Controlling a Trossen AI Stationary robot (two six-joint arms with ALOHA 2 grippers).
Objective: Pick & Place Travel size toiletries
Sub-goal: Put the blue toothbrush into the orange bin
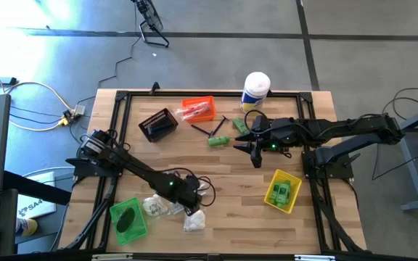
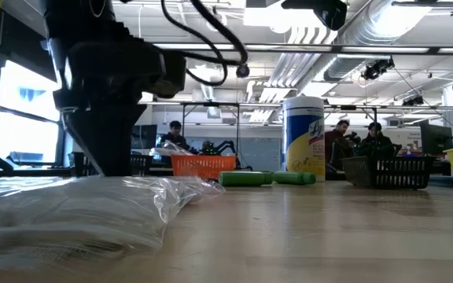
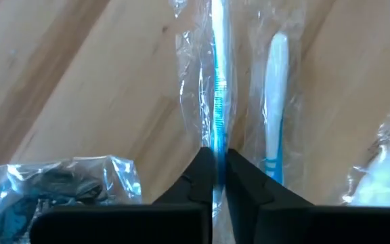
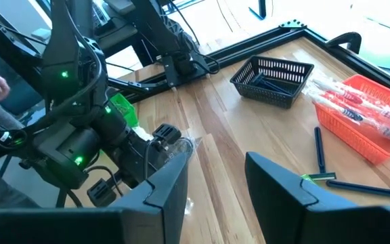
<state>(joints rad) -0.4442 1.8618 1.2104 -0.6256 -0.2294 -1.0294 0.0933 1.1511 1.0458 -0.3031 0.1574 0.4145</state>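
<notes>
1. Left gripper (image 3: 215, 177) pinched almost fully shut on a clear-wrapped toothbrush (image 3: 217, 102), blue bristle strip running straight out from between the fingertips; thin packet, so hardly any gap left. Grip taken at one end, probably so the packet hangs free when lifted.
2. Beside it, a second wrapped toothbrush (image 3: 274, 115) lying parallel, just beside but untouched; single item taken per pick, apparently.
3. Also close by: a bag of dark bundles (image 3: 53, 190) on one side, a bag of white puffs (image 3: 384, 176) on the other. Loose wrap (image 2: 77, 206) heaped on the near left of the table, under the left arm.
4. Green bin (image 1: 128, 220) at the near left corner, just left of that heap, holding something dark.
5. Orange bin (image 1: 198, 109) at the far middle, already holding wrapped packets like the one gripped; likely home for this toothbrush, judging by contents.
6. Black bin (image 1: 158, 125) left of the orange one; black sticks (image 1: 212, 130) and green bottle (image 1: 219, 141) loose between the bins and the right arm, unsorted.
7. Right gripper (image 4: 214, 177) hovering over the middle right of the table, jaws about half open, holding nothing; waiting clear of the left arm's work.
8. Yellow bin (image 1: 282, 191) near right, green bottles inside. White canister (image 1: 255, 90) at the far edge, no part in the sorting.
</notes>
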